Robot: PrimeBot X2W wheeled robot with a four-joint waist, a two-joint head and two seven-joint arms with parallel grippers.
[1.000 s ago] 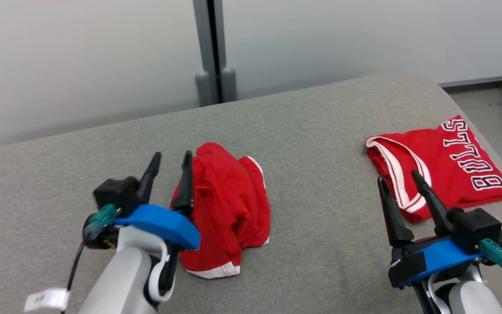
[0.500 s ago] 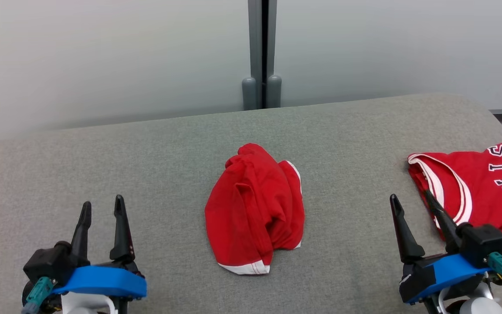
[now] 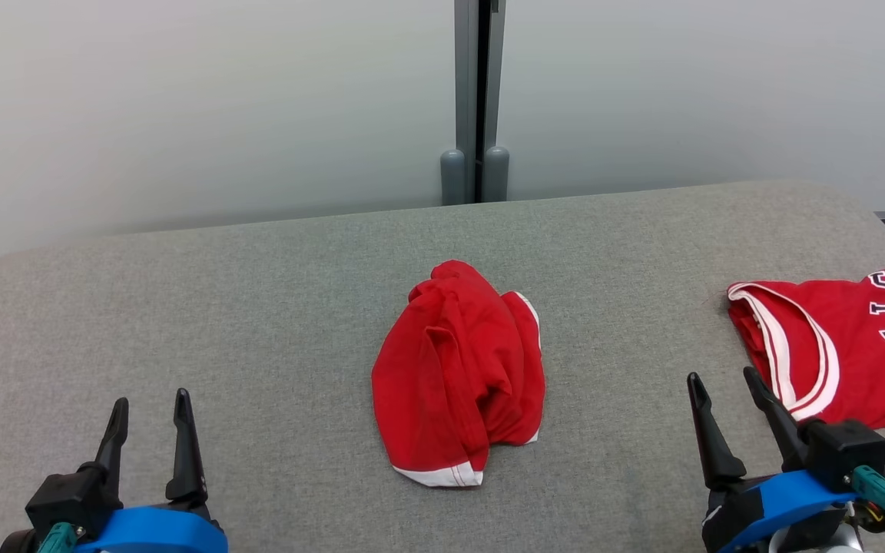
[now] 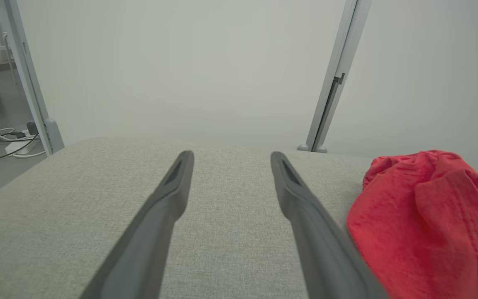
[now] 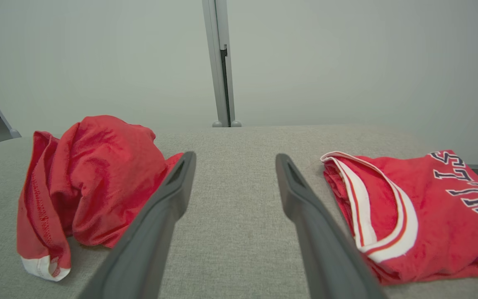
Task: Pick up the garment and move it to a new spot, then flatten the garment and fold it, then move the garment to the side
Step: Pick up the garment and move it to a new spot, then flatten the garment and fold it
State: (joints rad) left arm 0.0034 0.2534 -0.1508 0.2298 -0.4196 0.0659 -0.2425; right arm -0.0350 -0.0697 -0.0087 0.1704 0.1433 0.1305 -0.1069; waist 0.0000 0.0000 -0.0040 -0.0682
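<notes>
End effectors first: left end effector [image 3: 150,399] and right end effector [image 3: 720,376] both hang wide open, gripping nothing, either side of the crumpled red garment [image 3: 458,376], nearer the robot. Garment's heaped in the middle of the surface [image 3: 258,307], folded jersey [image 3: 834,346] off to its right. Flattening looks like the step in hand imo, so the next move needs both reaching in for the white hem [image 3: 439,476] and spreading it out.

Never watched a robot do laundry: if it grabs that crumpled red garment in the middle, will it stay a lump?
Probably not: the crumpled red garment lies in soft folds, so it should sag open. It looks thin, likely light. Pushed, it may bunch.
</notes>
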